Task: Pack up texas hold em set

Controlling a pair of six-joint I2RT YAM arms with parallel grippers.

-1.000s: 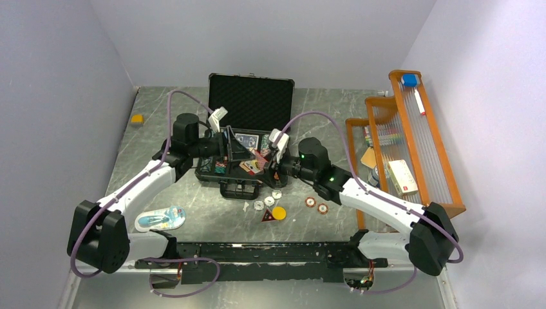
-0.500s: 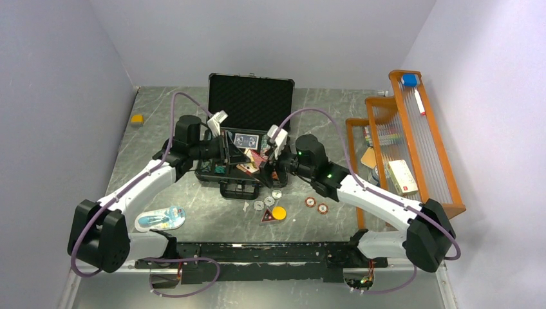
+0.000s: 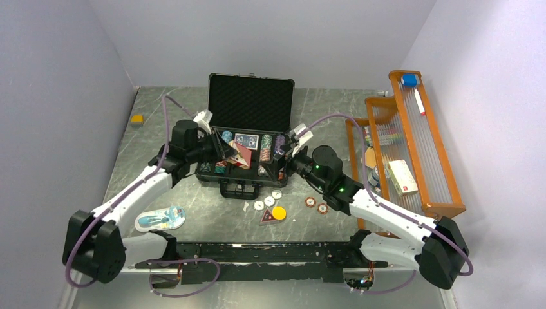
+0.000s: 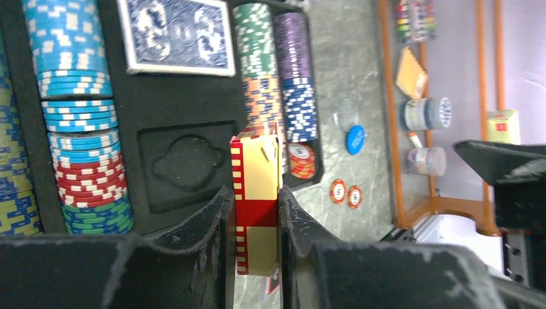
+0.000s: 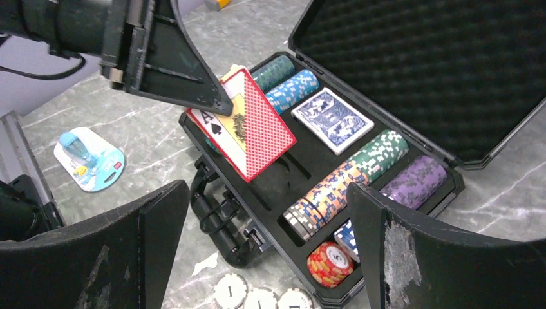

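Left hand [image 4: 255,205] clamped on the red card deck [image 4: 256,168], held tilted over the briefcase [image 3: 251,96] just by its empty foam slot [image 4: 187,164] below the blue deck [image 4: 177,35]; right hand [image 5: 267,190] spread wide, holding nothing; I judge the step is stowing this deck, which next needs laying flat into that slot and releasing.

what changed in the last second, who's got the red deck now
The right gripper pulled back toward the right edge of the case and is open, clear of the red deck. The left gripper alone is shut on that deck, holding it tilted above the case. The blue deck, the chip rows, and the loose chips and discs on the table stayed put.
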